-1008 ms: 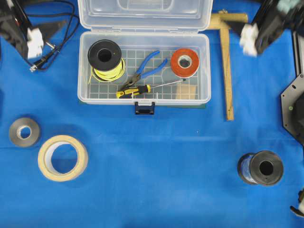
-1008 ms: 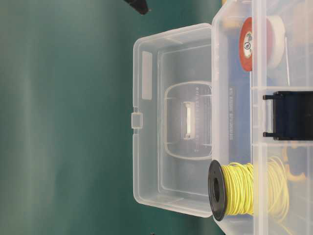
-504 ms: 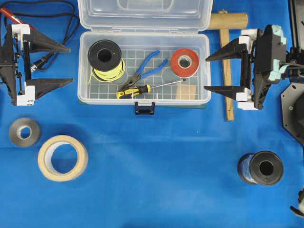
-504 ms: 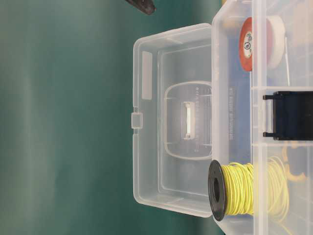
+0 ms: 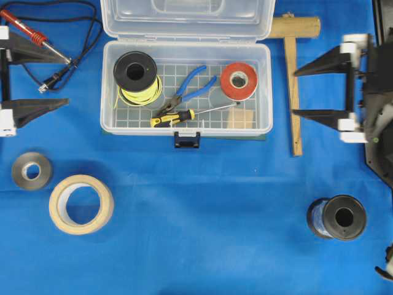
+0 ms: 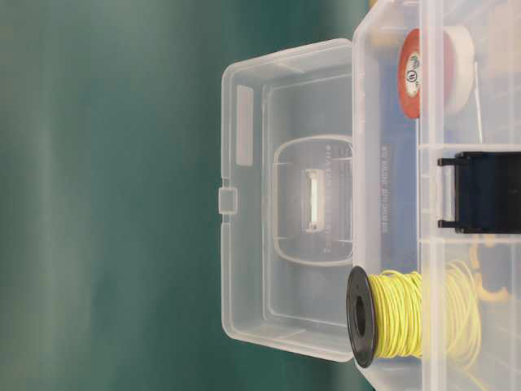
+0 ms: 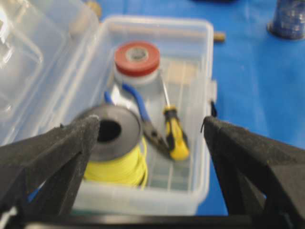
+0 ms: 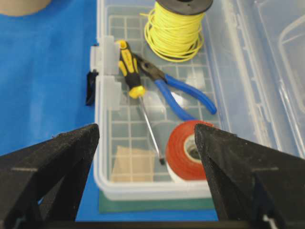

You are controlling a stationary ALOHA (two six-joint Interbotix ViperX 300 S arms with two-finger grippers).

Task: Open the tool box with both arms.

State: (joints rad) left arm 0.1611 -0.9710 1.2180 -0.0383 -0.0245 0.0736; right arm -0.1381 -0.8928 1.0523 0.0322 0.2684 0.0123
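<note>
The tool box [image 5: 186, 86] sits at the far middle of the blue table with its lid swung fully back. Inside lie a spool of yellow wire [image 5: 136, 76], blue-handled pliers [image 5: 190, 88], a yellow-and-black screwdriver [image 5: 184, 115] and a red tape roll [image 5: 239, 80]. The left gripper [image 5: 37, 78] and right gripper [image 5: 320, 87] flank it, apart from it, fingers spread wide and empty.

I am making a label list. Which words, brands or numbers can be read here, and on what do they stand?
None can be read surely.
Raised lettering on the tool box lid: too faint, turned sideways.
Printed mark inside the red tape roll: too small.
</note>
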